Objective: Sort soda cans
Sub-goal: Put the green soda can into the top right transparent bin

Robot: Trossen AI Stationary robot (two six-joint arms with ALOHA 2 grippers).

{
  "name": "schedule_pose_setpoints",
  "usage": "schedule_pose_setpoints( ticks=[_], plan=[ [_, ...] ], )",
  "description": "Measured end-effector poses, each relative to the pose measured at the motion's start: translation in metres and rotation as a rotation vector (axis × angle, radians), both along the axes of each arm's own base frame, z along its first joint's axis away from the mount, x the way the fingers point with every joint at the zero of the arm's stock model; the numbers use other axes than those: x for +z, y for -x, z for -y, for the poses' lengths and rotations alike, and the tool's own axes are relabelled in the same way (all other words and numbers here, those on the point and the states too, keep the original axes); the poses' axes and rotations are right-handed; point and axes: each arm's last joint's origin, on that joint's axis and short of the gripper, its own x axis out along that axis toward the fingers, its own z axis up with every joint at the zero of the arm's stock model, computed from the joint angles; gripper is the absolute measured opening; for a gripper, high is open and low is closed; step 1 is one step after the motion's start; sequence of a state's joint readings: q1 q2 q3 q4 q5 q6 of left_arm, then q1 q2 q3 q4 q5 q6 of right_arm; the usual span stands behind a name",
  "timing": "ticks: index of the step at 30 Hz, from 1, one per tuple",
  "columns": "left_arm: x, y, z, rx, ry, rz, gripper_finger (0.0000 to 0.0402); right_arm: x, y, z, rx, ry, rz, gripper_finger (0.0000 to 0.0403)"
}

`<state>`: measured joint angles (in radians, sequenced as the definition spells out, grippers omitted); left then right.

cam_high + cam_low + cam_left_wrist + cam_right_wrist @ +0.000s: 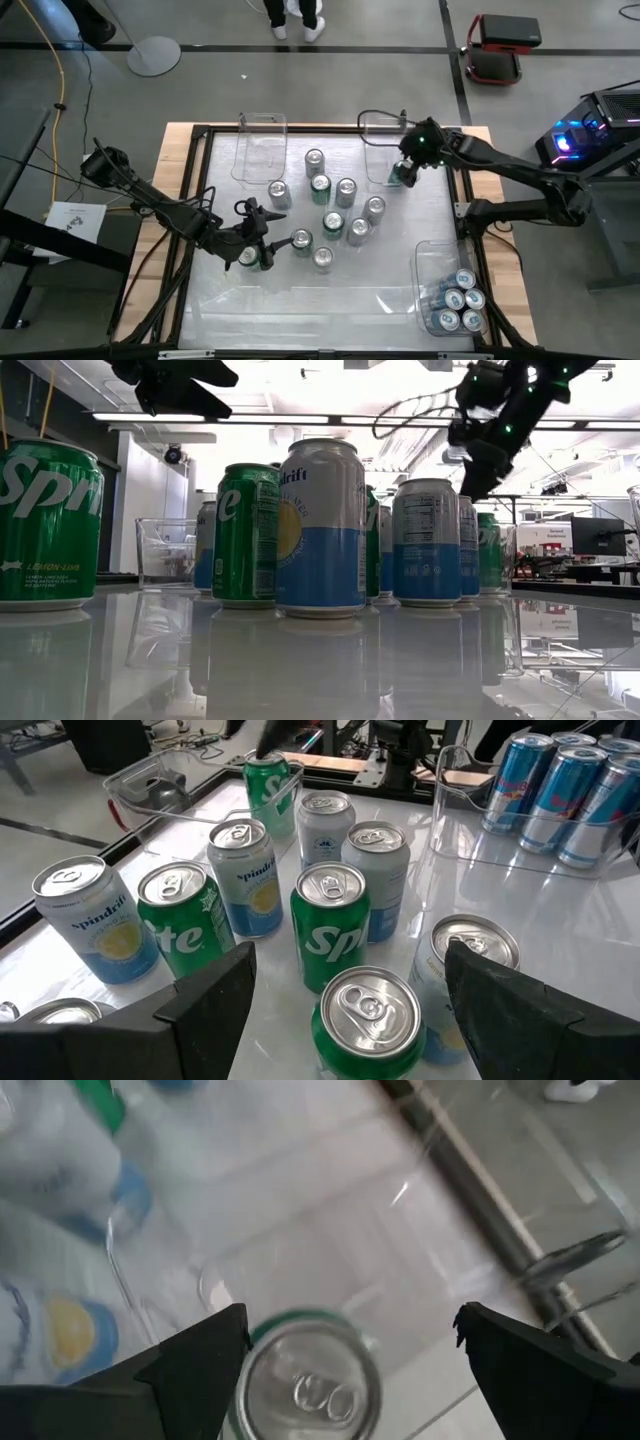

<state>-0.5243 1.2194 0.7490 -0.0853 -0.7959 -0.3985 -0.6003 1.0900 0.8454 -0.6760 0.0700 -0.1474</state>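
Several soda cans (335,205), green or blue and white, stand upright in a cluster mid-table. My left gripper (350,1020) is open near the cluster's left. Its fingers are well above the can (368,1020) tops, with no can between them. My right gripper (350,1370) is open and hovers above a green can (310,1380). That can stands upright in the clear far-right bin (385,150), its silver top facing the fingers. Several blue cans (458,298) stand in the clear near-right bin (430,260).
A second clear bin (262,145) stands at the far left of the white table top. A dark frame (200,150) runs round the table top. Free surface lies along the near edge, between my left gripper and the near-right bin.
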Motion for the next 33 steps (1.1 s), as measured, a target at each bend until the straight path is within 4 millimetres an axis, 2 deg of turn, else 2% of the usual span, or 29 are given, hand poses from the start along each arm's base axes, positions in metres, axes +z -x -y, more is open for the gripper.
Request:
schedule_pose_setpoints(
  ticks=[5,9,12,18,22,27,33],
  plan=[
    [0.0,0.0,0.0,0.0,0.0,0.0,0.0303,0.03,-0.005,0.0,-0.037,0.01,0.084,0.035],
    [0.0,0.0,0.0,0.001,0.0,0.0,0.0303,0.049,-0.016,-0.016,0.026,0.028,0.176,0.035],
    [0.0,0.001,0.002,-0.008,-0.001,0.001,0.0303,0.055,-0.033,-0.043,0.156,0.047,0.279,0.035],
    [0.0,0.003,0.005,0.009,-0.011,0.014,0.0303,0.052,-0.071,-0.112,0.383,0.118,0.551,0.0351],
    [0.001,0.003,0.005,0.013,-0.011,0.017,0.0303,0.049,-0.096,-0.141,0.469,0.065,0.697,0.0351],
    [0.001,0.003,0.004,0.028,-0.017,0.022,0.0303,0.03,-0.134,-0.161,0.589,-0.01,0.562,0.0351],
    [0.001,0.003,0.004,0.029,-0.017,0.021,0.0303,0.017,-0.172,-0.166,0.641,0.047,0.218,0.0351]
  ],
)
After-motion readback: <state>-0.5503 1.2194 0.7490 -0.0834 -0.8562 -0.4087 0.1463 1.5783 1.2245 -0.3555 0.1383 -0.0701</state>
